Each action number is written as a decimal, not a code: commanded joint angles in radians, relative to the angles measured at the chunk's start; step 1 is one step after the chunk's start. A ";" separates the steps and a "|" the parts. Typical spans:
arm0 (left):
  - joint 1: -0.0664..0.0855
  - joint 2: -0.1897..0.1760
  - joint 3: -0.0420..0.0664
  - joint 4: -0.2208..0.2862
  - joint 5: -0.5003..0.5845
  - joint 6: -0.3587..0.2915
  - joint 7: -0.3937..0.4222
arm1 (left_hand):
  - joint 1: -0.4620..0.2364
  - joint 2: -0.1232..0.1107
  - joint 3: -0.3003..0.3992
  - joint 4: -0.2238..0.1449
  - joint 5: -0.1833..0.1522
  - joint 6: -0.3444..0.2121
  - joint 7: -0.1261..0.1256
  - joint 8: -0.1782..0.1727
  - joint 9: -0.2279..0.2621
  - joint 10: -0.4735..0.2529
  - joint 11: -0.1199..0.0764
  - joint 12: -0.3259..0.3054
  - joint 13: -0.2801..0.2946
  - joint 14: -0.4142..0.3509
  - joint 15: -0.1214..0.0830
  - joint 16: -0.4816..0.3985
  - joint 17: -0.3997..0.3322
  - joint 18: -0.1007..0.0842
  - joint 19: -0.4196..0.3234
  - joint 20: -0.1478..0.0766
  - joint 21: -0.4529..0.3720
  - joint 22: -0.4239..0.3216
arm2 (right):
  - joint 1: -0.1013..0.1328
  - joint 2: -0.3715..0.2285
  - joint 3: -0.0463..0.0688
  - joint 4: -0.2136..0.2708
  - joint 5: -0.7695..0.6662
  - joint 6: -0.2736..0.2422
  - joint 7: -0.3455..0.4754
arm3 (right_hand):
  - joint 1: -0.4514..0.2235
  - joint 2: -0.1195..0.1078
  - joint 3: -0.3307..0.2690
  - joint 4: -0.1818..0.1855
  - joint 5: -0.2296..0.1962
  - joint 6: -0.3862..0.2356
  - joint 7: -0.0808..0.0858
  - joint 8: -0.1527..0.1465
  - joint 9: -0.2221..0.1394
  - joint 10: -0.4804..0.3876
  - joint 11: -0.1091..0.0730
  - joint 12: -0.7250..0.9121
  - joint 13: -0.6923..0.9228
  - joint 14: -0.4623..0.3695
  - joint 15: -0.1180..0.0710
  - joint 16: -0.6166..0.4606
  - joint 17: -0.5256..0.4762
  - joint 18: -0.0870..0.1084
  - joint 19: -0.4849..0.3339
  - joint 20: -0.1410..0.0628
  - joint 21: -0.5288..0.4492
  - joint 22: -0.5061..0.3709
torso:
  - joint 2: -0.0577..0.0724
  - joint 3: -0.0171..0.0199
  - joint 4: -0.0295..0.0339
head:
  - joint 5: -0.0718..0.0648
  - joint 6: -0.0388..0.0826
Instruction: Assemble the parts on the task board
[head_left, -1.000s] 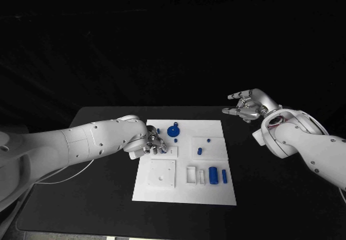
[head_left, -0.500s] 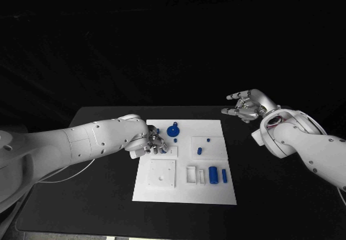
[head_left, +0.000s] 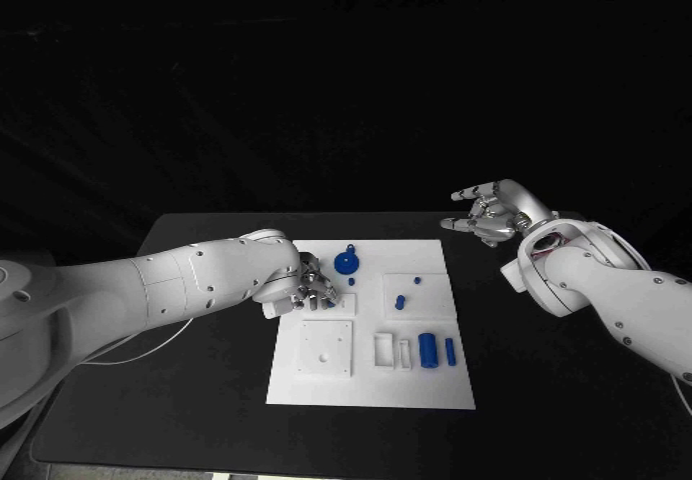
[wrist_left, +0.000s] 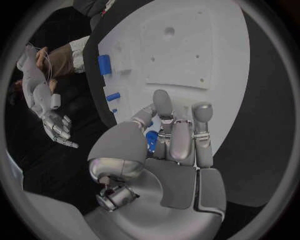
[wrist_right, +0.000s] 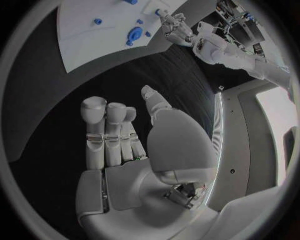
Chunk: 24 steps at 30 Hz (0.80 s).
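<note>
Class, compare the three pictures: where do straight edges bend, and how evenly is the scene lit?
Head view: task board keeps straight edges and stands bright against a dark table and background. Left wrist view: fisheye curves the board's edge, and the left hand looms large. Right wrist view: the board bows likewise behind the right hand.

The left hand (head_left: 303, 290) covers the left edge of the white task board (head_left: 433, 390), and its curled fingers (wrist_left: 181, 142) hide most of a small blue part (wrist_left: 150, 139), so its shape cannot be told. Whether the fingers grip that part or only rest over it is unclear. The smallest blue parts (head_left: 402, 299) are too tiny to identify.
</note>
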 joint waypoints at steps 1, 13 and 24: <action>-0.001 0.003 0.000 -0.003 0.002 0.007 0.000 | 0.000 -0.014 -0.021 0.011 -0.051 0.164 -0.123 -0.003 0.000 0.023 -0.028 -0.004 -0.003 0.002 0.004 -0.004 -0.006 0.006 -0.003 0.002 -0.006 -0.002 | -0.002 0.002 0.000 0.000 -0.007 0.012 0.004 | 0.000 0.007 -0.002 -0.007 0.006 0.002 0.001 -0.002 0.001 -0.004 0.001 -0.005 -0.001 -0.007 0.002 -0.004 -0.001 0.016 0.004 0.004 -0.002 0.082 | 0.000 -0.0001 -0.0003 | 0.000 0.000; -0.001 -0.003 0.000 -0.009 -0.013 -0.020 -0.004 | 0.020 -0.116 -0.117 0.123 -0.132 0.153 -0.124 -0.003 -0.016 0.023 -0.030 -0.023 -0.014 -0.001 -0.002 -0.022 -0.032 -0.005 -0.005 -0.013 -0.038 -0.006 | -0.005 0.002 0.000 -0.002 -0.005 0.011 0.005 | -0.002 0.007 -0.002 -0.006 0.007 0.002 0.001 -0.002 0.001 -0.005 0.001 -0.005 -0.001 -0.007 0.002 -0.004 -0.001 0.016 0.004 0.004 -0.005 0.082 | 0.000 -0.0014 0.0007 | -0.003 0.002; -0.001 -0.020 0.001 0.002 -0.015 -0.025 0.010 | 0.027 -0.270 -0.073 0.253 -0.200 0.172 -0.123 -0.002 -0.019 0.023 -0.030 -0.024 -0.018 -0.003 -0.005 -0.025 -0.034 -0.007 -0.003 -0.018 -0.051 0.000 | -0.010 0.001 0.000 -0.002 -0.004 0.007 0.006 | -0.002 0.007 -0.003 -0.005 0.006 -0.001 0.002 -0.002 0.001 -0.005 0.001 -0.006 -0.002 -0.007 0.002 -0.006 -0.002 0.016 0.004 0.004 -0.006 0.082 | 0.000 -0.0035 0.0006 | -0.004 0.007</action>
